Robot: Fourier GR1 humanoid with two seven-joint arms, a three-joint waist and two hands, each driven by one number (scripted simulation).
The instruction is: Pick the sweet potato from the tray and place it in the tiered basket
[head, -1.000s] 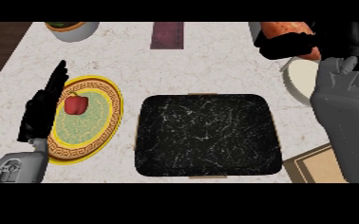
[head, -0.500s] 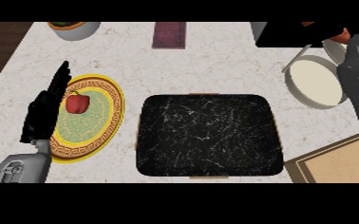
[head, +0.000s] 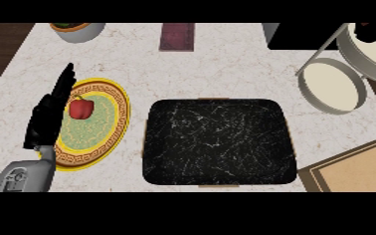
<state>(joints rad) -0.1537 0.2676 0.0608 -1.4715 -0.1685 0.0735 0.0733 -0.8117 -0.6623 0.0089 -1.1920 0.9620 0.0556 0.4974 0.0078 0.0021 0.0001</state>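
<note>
Black tray (head: 220, 147) veined with thin white marbling sits on a pale speckled worktop (head: 220, 74). At nine o'clock, a yellow plate (head: 106, 129) with patterned rim and green centre bears a red pepper (head: 81, 108); black left hand (head: 50, 114) beside it.

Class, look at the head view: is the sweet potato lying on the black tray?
No: the black tray shows only its bare marbled surface, with nothing lying on it.

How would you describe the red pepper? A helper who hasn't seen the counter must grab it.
Start at the black tray mid-counter and look left to the yellow-rimmed plate. The red pepper sits on it, beside the left hand, the only red item on a plate.
</note>
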